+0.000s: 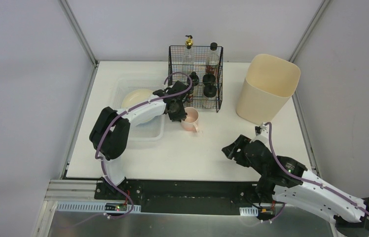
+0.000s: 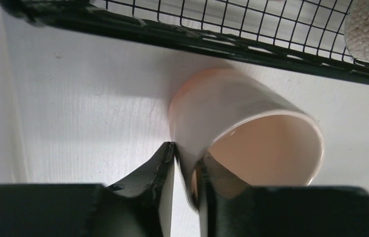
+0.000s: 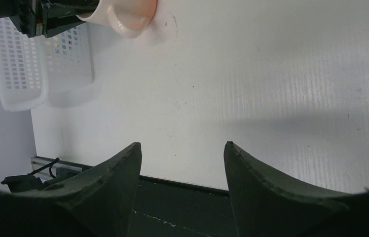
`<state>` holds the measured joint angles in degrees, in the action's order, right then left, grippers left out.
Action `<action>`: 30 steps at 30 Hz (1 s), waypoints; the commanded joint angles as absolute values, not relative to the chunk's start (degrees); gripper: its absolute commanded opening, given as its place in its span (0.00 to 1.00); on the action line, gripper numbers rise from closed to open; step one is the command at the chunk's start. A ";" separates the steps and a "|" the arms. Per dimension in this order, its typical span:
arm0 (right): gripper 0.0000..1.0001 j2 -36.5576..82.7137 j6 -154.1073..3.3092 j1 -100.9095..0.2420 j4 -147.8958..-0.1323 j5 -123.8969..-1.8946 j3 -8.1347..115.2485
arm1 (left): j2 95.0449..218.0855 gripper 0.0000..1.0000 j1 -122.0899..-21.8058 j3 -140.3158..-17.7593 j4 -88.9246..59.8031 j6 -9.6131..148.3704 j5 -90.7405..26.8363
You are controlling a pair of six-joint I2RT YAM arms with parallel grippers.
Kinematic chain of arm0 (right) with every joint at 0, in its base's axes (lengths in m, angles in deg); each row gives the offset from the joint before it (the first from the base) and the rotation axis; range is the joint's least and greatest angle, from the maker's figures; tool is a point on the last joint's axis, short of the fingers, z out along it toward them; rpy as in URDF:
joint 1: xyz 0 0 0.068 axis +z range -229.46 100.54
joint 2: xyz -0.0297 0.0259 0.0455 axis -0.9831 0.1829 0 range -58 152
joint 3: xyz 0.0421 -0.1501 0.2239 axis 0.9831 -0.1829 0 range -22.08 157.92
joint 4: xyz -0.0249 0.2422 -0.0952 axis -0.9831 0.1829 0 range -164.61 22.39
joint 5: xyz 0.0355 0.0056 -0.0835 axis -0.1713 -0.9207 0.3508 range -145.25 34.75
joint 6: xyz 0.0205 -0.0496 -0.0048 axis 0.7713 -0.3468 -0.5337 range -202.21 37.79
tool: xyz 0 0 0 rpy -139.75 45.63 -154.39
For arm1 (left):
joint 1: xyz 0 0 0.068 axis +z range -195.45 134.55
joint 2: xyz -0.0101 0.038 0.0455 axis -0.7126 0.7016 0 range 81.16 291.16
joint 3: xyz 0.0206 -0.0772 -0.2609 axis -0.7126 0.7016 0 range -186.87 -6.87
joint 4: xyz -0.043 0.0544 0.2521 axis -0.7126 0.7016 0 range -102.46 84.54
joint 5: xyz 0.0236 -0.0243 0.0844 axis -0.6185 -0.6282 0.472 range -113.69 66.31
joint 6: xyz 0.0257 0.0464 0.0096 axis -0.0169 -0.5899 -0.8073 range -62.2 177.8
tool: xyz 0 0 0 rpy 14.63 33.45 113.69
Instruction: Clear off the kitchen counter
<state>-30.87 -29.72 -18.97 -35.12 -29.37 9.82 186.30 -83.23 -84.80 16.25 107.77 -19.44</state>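
Fingers on the left arm (image 2: pixel 155 170) pinch the rim of the pink mug (image 2: pixel 232 108) on the white worktop (image 1: pixel 197 148), just beside the black wire rack (image 1: pixel 196 53). Right fingers (image 3: pixel 118 182) hang wide apart, holding nothing.

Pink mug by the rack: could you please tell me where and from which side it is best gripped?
Pinch the rim wall of the mug from above on the side facing the tray, one finger inside, one outside, as the left gripper does. It stands upright, handle toward the near edge, and the rack crowds its far side.
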 commanded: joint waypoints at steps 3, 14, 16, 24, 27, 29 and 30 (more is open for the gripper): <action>0.65 -30.43 -29.04 -18.72 -35.16 -28.84 9.18 | 184.23 0.05 -82.98 -86.45 16.85 104.85 -21.13; 0.65 -30.75 -28.49 -18.65 -35.34 -28.62 7.82 | 174.59 0.00 -82.98 -86.41 22.03 100.03 -24.97; 0.65 -30.41 -28.75 -18.69 -35.65 -28.75 7.89 | 171.76 0.00 -82.98 -86.60 23.58 99.15 -25.18; 0.65 -28.17 -29.45 -18.67 -36.54 -29.56 8.45 | 162.56 0.00 -82.98 -89.66 32.59 96.24 -18.77; 0.65 -28.26 -29.39 -18.67 -36.06 -29.65 8.68 | 159.60 0.00 -82.87 -90.81 36.31 94.64 -12.23; 0.65 -28.73 -29.24 -18.67 -35.56 -29.59 8.68 | 157.69 0.00 -81.65 -90.62 37.95 93.84 -9.14; 0.65 -29.05 -29.01 -18.71 -35.43 -29.59 8.60 | 156.58 0.00 -80.08 -90.30 38.50 93.42 -9.31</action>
<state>-28.38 -29.29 -18.97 -35.34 -29.58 7.70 161.60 -83.01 -87.84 34.57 95.91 -15.86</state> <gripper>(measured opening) 0.648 0.077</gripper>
